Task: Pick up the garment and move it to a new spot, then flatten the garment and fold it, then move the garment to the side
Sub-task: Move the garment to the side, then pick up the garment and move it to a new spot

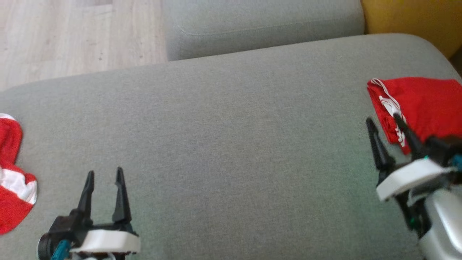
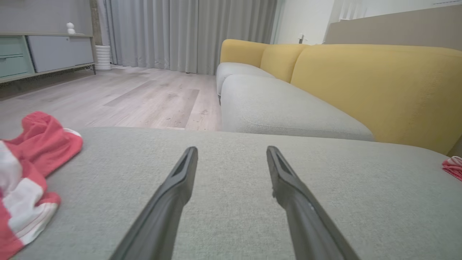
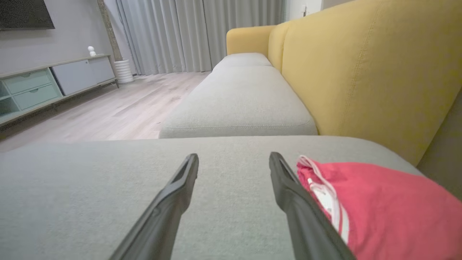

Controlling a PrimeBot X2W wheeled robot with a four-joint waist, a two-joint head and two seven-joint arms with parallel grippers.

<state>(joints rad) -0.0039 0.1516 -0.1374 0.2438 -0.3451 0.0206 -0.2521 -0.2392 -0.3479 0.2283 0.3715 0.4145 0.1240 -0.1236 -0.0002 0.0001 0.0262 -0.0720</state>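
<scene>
Two garments lie on the wide grey seat cushion [image 1: 231, 144], well apart. The folded red garment [image 1: 422, 104] is at the far right end, with white drawstrings [image 1: 388, 103] along its left edge. The crumpled red-and-white garment [image 1: 12, 173] is bunched at the left edge, partly cut off in the head view. You cannot tell from this which of the two the task means.

Your right gripper [image 1: 382, 118] is just beside the folded piece, fingers spread wide and holding nothing. In the head view its outer finger overlaps the drawstring edge. In the right wrist view that finger runs along the fabric's near edge; touching or just clear, cannot tell.

Your left gripper [image 1: 104, 171] is low over the cushion at lower left, fingers parted and gripping nothing. The crumpled garment is near on its left, apart from it, with open cushion fabric between them.

Surroundings:
- A second grey cushion [image 1: 260, 25] butts against the far side.
- The yellow backrest [image 1: 411, 18] rises close behind the folded garment.
- Pale wood floor [image 1: 72, 36] lies beyond on the left.
- The wrist views show grey curtains [image 2: 187, 32], a low sideboard [image 2: 43, 54] with a small white figure [image 2: 70, 27] on top, and a ribbed white pot [image 2: 103, 57] beside it.
</scene>
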